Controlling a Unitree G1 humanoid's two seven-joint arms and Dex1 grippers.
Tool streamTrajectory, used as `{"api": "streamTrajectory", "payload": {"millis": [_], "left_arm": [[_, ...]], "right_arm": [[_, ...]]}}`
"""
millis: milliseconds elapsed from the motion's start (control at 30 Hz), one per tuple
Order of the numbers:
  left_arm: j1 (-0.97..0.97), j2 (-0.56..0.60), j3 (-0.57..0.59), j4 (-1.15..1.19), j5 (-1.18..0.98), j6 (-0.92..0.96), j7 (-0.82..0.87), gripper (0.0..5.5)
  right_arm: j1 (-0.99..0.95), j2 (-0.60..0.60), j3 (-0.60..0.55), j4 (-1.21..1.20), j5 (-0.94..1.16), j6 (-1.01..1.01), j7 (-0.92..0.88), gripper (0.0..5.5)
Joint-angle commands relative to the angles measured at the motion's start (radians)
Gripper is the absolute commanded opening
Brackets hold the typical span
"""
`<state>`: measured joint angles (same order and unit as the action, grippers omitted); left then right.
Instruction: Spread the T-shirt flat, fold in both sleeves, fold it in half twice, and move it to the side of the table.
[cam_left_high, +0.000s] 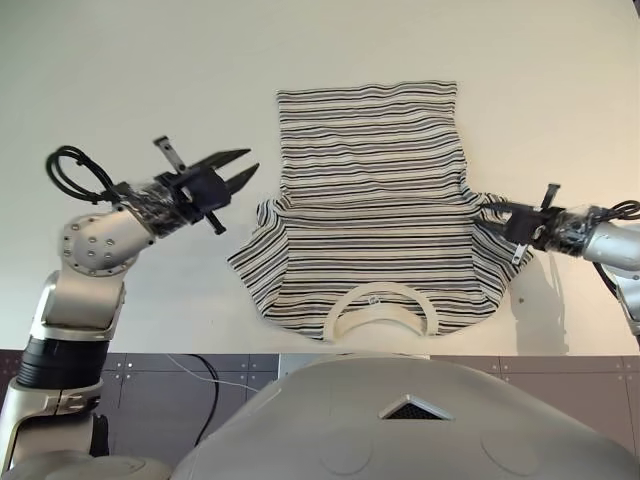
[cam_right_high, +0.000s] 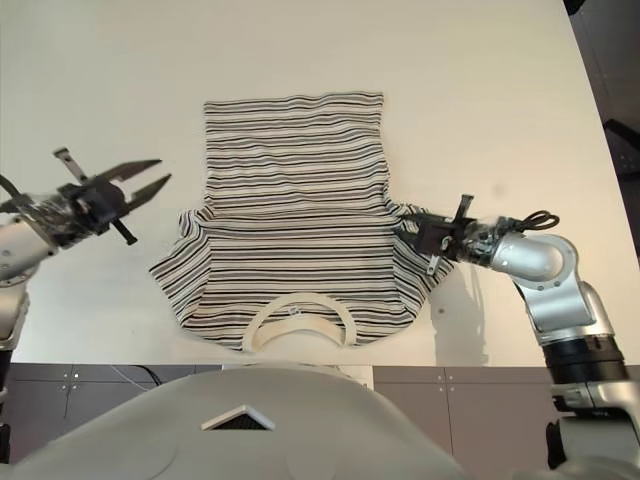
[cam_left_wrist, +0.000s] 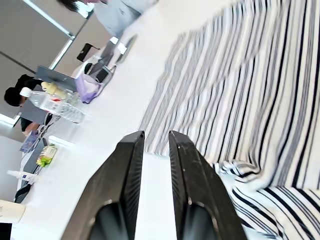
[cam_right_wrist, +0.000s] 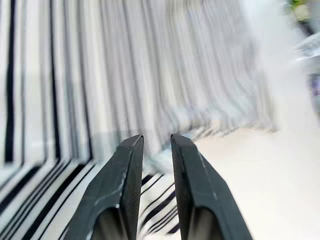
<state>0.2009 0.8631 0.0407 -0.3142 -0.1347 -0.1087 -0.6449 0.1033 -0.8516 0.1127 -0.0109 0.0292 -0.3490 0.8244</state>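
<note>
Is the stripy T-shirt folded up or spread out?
Spread out. The T-shirt lies open on the white table, its full length showing, not folded in half.

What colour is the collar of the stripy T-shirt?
The collar is plain cream; it shows best in the left eye view.

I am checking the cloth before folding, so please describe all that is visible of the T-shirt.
The T-shirt is knit with black, grey and white stripes and a cream ribbed collar. It lies on the white table, collar nearest the robot, hem farthest. The body is mostly flat; both sleeves are rumpled. The right gripper is at the right sleeve; the left gripper is apart.
</note>
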Motion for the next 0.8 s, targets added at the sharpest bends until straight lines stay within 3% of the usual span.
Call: {"api": "streamTrajectory", "payload": {"millis": [33, 133, 267, 567, 800], "left_arm": [[0.244, -0.058, 0.180, -0.023, -0.130, 0.166, 0.005, 0.88], [0.447, -0.140, 0.275, -0.046, -0.213, 0.270, 0.010, 0.88], [0.603, -0.235, 0.276, -0.149, -0.278, 0.368, 0.018, 0.88], [0.568, -0.386, 0.174, -0.095, -0.240, 0.410, 0.094, 0.88], [0.576, -0.407, 0.213, -0.129, -0.422, 0.596, 0.078, 0.88]], "right_arm": [[0.042, 0.058, -0.148, -0.150, 0.188, 0.135, -0.070, 0.99], [0.050, 0.085, -0.306, -0.210, 0.327, 0.266, -0.150, 0.99], [0.030, 0.096, -0.430, -0.199, 0.384, 0.362, -0.212, 0.99], [-0.038, 0.097, -0.406, -0.164, 0.342, 0.396, -0.180, 0.99], [-0.029, 0.104, -0.387, -0.126, 0.266, 0.362, -0.170, 0.99]]}}
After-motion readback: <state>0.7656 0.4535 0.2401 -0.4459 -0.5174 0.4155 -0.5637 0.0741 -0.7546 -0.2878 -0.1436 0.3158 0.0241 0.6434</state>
